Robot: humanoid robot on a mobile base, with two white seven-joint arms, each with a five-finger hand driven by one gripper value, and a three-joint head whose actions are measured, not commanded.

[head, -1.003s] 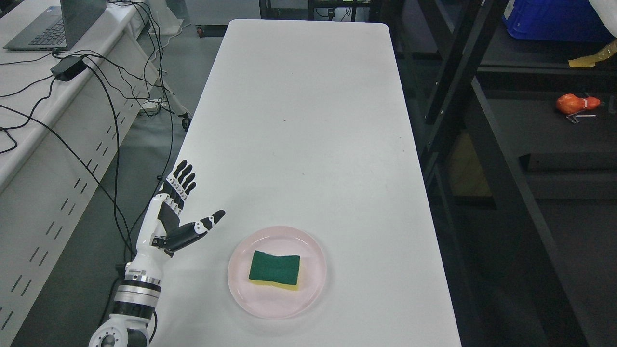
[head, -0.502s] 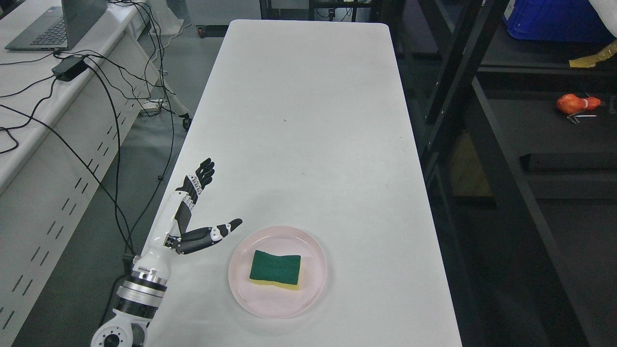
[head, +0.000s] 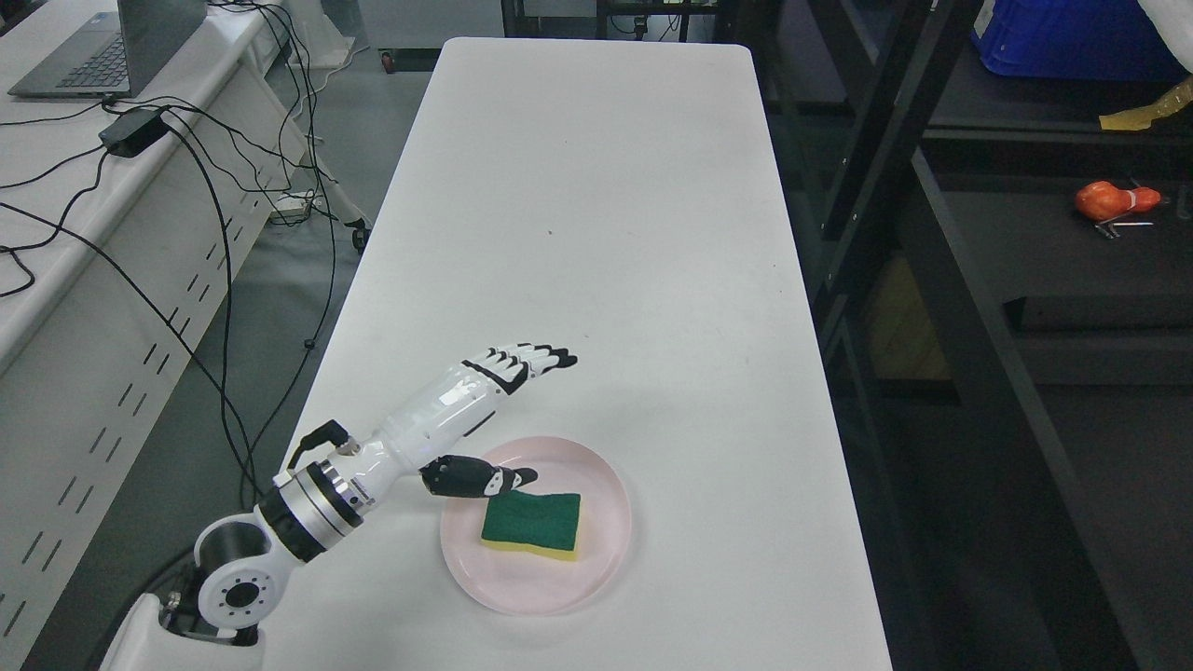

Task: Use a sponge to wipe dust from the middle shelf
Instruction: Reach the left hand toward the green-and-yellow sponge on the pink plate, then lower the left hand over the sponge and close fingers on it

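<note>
The sponge (head: pixel 531 524), green side up, is seen lying on the pink plate (head: pixel 596 578) near the front edge of the white table (head: pixel 578 233). Its long axis runs left to right. The left hand (head: pixel 485 410) is held above the plate's left rim, fingers extended and close together, nothing grasped; the thumb (head: pixel 485 480) is placed just beside the sponge's upper left corner. The sponge lies below and right of the palm. The right hand is not seen.

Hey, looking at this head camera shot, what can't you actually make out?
- Right hand: out of the head view.
- Shelf: cut off by the right edge, dark; no dust visible.
- Sponge: underside hidden against the plate.
- Left hand: thumb above the plate's rim; touching or not is unclear.
</note>
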